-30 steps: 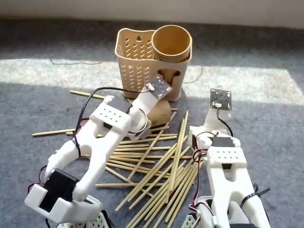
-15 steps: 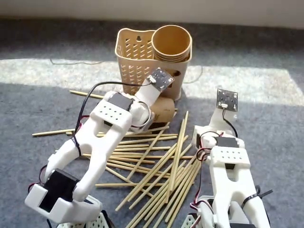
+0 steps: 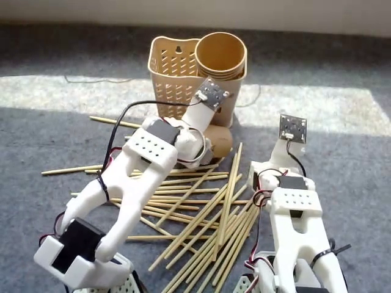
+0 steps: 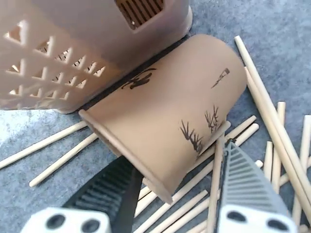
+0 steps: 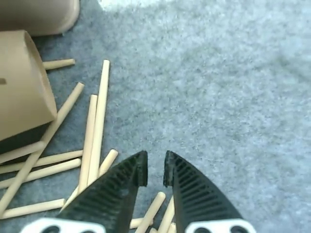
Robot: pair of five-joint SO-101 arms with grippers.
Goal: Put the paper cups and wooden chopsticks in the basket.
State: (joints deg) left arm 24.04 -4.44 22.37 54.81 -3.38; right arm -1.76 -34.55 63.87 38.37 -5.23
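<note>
A beige slotted basket (image 3: 177, 79) stands at the back with a stack of paper cups (image 3: 221, 55) in its right side. One brown paper cup (image 3: 219, 141) lies on its side against the basket's base. My left gripper (image 4: 180, 155) is open right at this cup (image 4: 165, 116), whose near edge sits between the two fingers. Many wooden chopsticks (image 3: 201, 207) lie scattered on the grey carpet in front of the basket. My right gripper (image 5: 154, 170) hovers over bare carpet just right of the chopsticks (image 5: 95, 131), fingers nearly together with nothing between them. The lying cup (image 5: 19, 82) is off to its side.
A thin cable (image 3: 91, 79) runs along the carpet behind the basket. Bare grey carpet (image 3: 342, 159) spreads to the right of the right arm and to the left of the pile. A wall edge runs along the back.
The left arm has stretched forward toward the basket, and the lying cup has slid to the right along the basket's base. The right arm shifted slightly to the right.
</note>
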